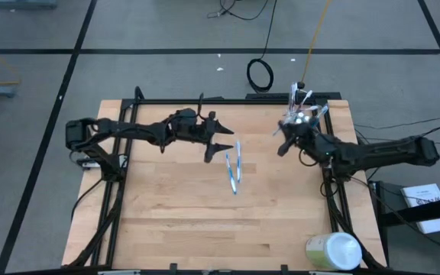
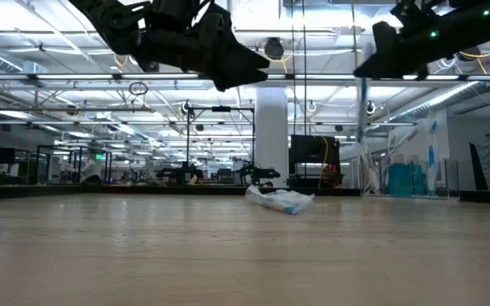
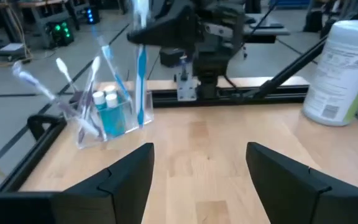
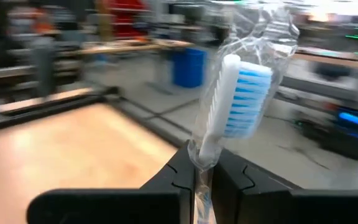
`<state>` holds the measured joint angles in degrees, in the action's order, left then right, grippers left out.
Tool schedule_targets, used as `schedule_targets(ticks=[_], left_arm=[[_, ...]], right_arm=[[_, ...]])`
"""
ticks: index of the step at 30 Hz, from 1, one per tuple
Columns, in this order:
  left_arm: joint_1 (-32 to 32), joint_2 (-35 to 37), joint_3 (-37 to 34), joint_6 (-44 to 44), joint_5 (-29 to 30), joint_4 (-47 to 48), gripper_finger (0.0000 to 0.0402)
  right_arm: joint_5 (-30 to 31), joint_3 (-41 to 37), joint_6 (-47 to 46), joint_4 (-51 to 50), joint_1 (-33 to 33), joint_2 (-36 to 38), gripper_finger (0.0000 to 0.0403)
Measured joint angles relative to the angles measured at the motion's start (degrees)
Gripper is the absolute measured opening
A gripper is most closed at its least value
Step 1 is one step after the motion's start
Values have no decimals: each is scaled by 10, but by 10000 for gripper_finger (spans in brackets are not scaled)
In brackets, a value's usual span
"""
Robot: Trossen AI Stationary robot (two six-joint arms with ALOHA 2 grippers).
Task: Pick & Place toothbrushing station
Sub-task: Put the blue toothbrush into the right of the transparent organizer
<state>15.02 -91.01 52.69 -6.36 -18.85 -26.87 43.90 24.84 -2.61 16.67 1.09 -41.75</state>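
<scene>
Right jaws [image 4: 202, 177] clamped on a wrapped blue-bristled toothbrush [image 4: 229, 102], raised beside the clear cup [image 3: 104, 121] of brushes and tubes at the worktop's [image 1: 174, 221] far right corner; left jaws [image 3: 197, 171] wide open, empty, airborne mid-worktop; two toothbrushes [image 1: 234, 169] lie flat at centre.

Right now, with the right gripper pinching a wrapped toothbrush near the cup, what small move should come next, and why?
Probably lower the right gripper so the wrapped toothbrush drops handle first into the clear cup. The fingers are shut on its handle, and the brush hangs right beside the cup, which holds other brushes and white-capped tubes. The left gripper waits open, with two toothbrushes on the table.
</scene>
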Motion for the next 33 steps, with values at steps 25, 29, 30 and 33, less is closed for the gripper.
schedule_targets(ticks=[25,29,30,33], left_arm=[[4,-14,0,1,25,14,264],[3,-14,0,1,25,14,261],[3,-14,0,2,25,14,259],[3,-14,0,3,25,14,258]], right_arm=[[360,0,-149,-324,-71,153,18],[385,0,-152,-329,-71,153,17],[389,0,-158,-335,-71,153,17],[387,0,-190,-359,-61,153,12]])
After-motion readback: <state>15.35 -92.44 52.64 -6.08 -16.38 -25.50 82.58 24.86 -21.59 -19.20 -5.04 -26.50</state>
